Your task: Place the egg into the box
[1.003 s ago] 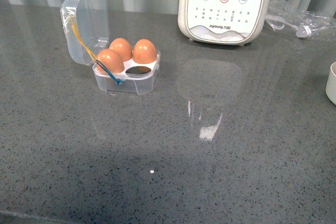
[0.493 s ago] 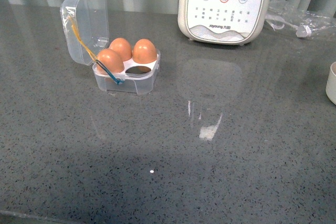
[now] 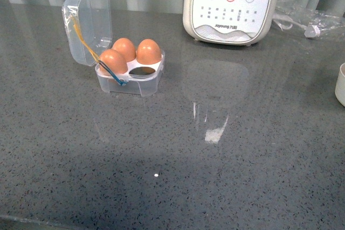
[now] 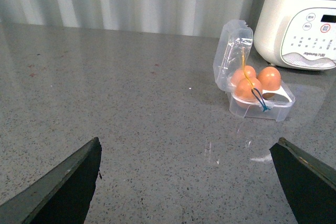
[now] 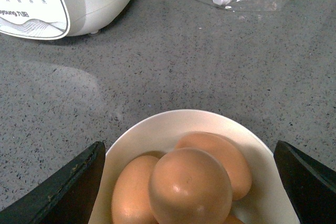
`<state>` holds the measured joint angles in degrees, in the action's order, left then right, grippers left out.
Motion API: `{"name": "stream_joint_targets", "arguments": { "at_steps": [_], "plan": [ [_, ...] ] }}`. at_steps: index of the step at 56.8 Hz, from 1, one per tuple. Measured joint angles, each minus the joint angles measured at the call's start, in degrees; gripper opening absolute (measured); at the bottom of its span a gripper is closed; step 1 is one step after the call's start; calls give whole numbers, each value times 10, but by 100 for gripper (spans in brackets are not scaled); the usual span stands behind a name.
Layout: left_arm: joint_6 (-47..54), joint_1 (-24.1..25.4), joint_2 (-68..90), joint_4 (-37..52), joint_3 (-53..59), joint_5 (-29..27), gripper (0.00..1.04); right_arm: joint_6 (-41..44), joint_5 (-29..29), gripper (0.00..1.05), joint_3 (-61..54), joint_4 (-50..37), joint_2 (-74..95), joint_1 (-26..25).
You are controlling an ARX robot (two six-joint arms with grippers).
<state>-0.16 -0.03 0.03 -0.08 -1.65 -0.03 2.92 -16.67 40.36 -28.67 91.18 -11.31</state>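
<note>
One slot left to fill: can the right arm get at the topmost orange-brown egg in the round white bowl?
Probably yes. The right gripper hangs open over the round white bowl, and the topmost orange-brown egg lies uncovered on top, with nothing above it.

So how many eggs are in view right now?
7. Three eggs sit in the box; four more are piled in the bowl. Others may be hidden under that pile.
</note>
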Motion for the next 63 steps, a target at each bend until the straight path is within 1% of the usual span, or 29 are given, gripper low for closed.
{"name": "stream_joint_targets", "arguments": {
  "at_steps": [34, 37, 40, 42, 46, 51, 56, 63],
  "plan": [
    [0, 0, 0, 0, 0, 0, 98, -14, -11, 97, -30, -30, 14, -9],
    [0, 0, 0, 0, 0, 0, 98, -14, -11, 94, -31, -31, 14, -11],
    [0, 0, 0, 0, 0, 0, 98, -14, -10, 86, -31, -31, 13, -14],
    [0, 0, 0, 0, 0, 0, 98, -13, -10, 82, -31, -31, 14, -14],
    [0, 0, 0, 0, 0, 0, 98, -11, -10, 71, -32, -32, 13, -16],
    [0, 0, 0, 0, 0, 0, 98, -10, -11, 55, -33, -33, 10, -17],
    [0, 0, 0, 0, 0, 0, 98, -7, -11, 44, -34, -33, 5, -17],
    [0, 0, 0, 0, 0, 0, 98, -6, -9, 42, -34, -25, -14, -14]
  ]
}}
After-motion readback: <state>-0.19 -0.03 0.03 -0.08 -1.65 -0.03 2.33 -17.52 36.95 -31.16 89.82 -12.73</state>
